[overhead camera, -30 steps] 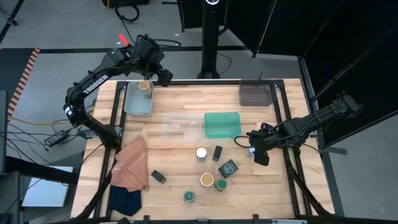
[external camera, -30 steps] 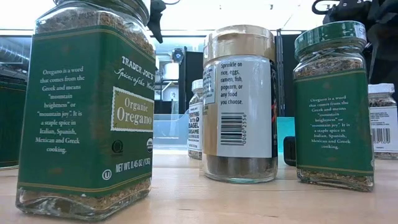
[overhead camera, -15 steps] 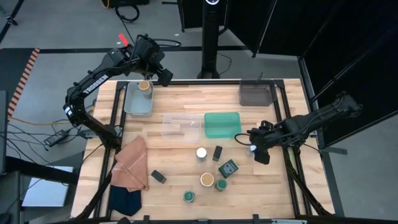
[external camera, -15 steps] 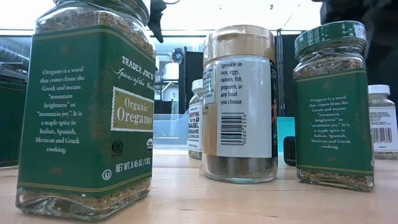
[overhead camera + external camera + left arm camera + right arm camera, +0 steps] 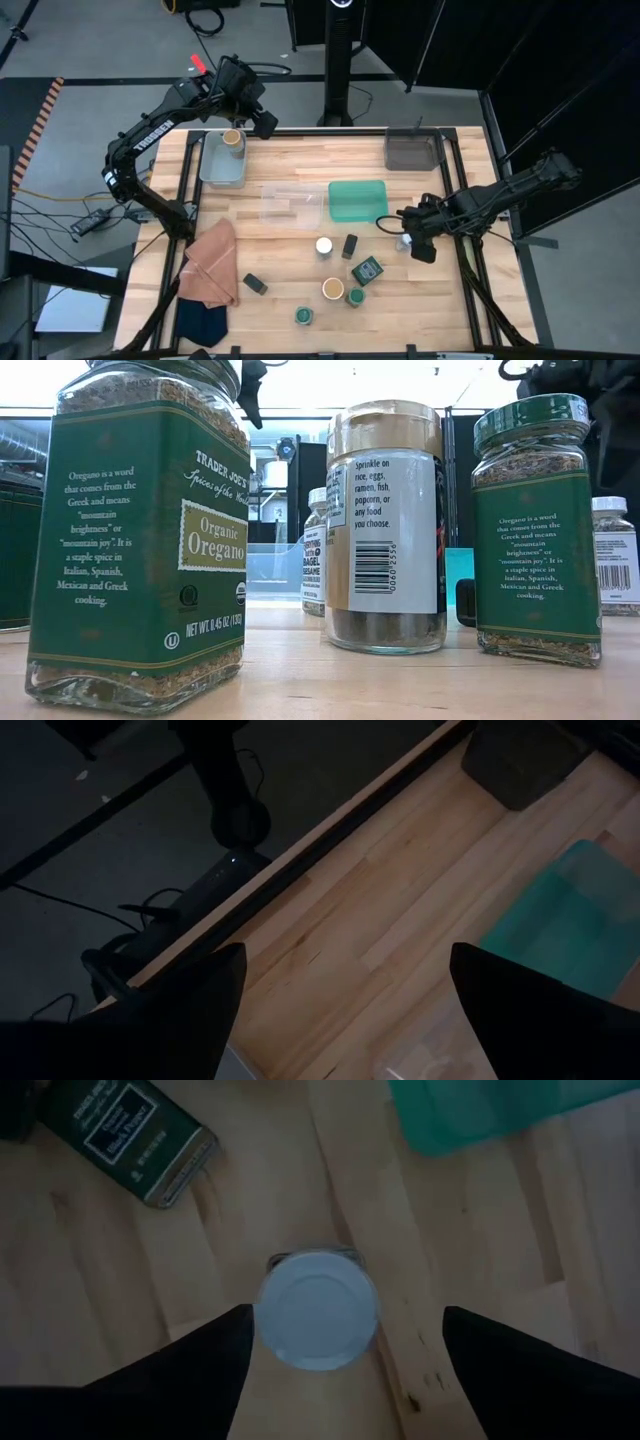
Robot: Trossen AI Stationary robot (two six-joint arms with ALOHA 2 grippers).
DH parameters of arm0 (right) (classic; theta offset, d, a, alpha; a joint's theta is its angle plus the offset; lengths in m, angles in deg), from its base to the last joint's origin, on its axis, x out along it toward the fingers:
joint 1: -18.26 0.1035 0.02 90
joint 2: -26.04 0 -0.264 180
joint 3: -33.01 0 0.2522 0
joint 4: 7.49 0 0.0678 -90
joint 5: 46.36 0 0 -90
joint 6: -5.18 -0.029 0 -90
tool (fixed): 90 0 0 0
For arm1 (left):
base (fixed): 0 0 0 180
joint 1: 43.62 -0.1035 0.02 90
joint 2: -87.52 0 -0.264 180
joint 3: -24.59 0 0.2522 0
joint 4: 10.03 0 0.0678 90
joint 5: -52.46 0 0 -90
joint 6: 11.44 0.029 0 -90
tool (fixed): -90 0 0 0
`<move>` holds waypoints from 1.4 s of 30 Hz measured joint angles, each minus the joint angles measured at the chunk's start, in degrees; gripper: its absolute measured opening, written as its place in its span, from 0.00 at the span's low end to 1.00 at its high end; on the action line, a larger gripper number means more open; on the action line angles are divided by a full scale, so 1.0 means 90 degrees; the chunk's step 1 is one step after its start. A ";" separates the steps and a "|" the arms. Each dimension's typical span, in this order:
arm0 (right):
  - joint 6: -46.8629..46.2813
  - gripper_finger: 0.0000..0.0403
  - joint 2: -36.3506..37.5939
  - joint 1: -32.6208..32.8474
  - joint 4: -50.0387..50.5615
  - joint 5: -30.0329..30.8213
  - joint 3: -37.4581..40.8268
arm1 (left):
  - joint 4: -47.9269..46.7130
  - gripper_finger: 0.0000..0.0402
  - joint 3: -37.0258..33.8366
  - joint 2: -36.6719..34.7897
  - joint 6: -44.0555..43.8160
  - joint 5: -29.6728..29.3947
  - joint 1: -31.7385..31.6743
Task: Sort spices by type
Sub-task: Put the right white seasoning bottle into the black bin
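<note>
High view: left gripper (image 5: 262, 118) hangs over the far left corner of the table (image 5: 290, 160), just beyond the grey tray (image 5: 221, 165) that already holds one tan-lidded jar (image 5: 232, 138); this arm looks to be waiting. Right gripper (image 5: 398, 232) sits low near the right edge, straddling a white-lidded jar (image 5: 404, 241) just in front of the teal tray (image 5: 357, 200). The remaining spices stand loose mid-table: another white-lidded jar (image 5: 324, 245), a tan-lidded one (image 5: 332, 288), green-lidded jars (image 5: 304, 316), dark tins (image 5: 366, 269). Low view: an oregano jar (image 5: 140, 535) fills the foreground, a gold-lidded jar (image 5: 385, 525) and a second oregano jar (image 5: 535, 525) behind it; a white-lidded jar (image 5: 615, 555) shows at the right edge, but whether it is the one under the right gripper I cannot tell from here. Left wrist view: the two dark fingers (image 5: 190, 1010) stand wide apart over bare wood, nothing between them. Right wrist view: the fingers (image 5: 190, 1370) stand wide apart either side of the white lid (image 5: 317, 1308), not touching it; a dark tin (image 5: 125, 1135) lies beyond. Judgement: step in hand is the pick of this white-lidded jar. Next move calls for settling lower, closing squarely on the jar's body below the lid, then lifting it straight clear of the nearby tin.
</note>
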 joint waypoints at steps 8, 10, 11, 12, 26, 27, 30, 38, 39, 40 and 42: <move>0.0167 0.83 -0.0364 -0.0001 -0.0089 -0.0029 0.0000 | 0.0000 0.89 0.0000 0.0000 0.0021 0.0000 0.0000; 0.0236 0.83 -0.0511 -0.0005 -0.0097 -0.0012 0.0000 | 0.0000 0.89 0.0000 0.0000 0.0057 0.0000 0.0000; 0.0245 0.83 -0.0585 -0.0005 -0.0103 -0.0012 0.0000 | 0.0000 0.89 0.0000 0.0000 0.0085 -0.0001 0.0000; 0.0256 0.84 -0.0663 -0.0005 -0.0124 -0.0010 0.0000 | 0.0000 0.89 0.0000 0.0000 0.0119 -0.0009 0.0000; 0.0117 0.59 -0.1309 -0.0098 -0.0177 -0.0042 0.0000 | 0.0000 0.89 0.0000 0.0000 0.0153 -0.0192 0.0000; 0.0116 0.55 -0.1312 -0.0120 -0.0178 -0.0051 -0.0007 | 0.0000 0.89 0.0000 0.0000 0.0153 -0.0199 0.0000; 0.0116 0.52 -0.1310 -0.0138 -0.0188 -0.0048 -0.0010 | 0.0000 0.89 0.0000 0.0000 0.0152 -0.0202 0.0000; -0.0001 0.52 -0.1141 -0.0305 -0.0191 -0.0056 -0.0142 | 0.0000 0.89 0.0000 0.0000 0.0141 -0.0205 -0.0001; -0.0003 0.52 -0.1081 -0.0367 -0.0194 -0.0048 -0.0198 | 0.0000 0.89 0.0000 0.0000 0.0139 -0.0206 0.0000; -0.0004 0.52 -0.1026 -0.0430 -0.0177 -0.0024 -0.0243 | 0.0000 0.89 0.0000 0.0000 0.0132 -0.0206 0.0000; -0.0027 0.52 -0.0918 -0.0586 -0.0042 0.0008 -0.0366 | 0.0000 0.89 0.0000 0.0000 0.0126 -0.0206 -0.0001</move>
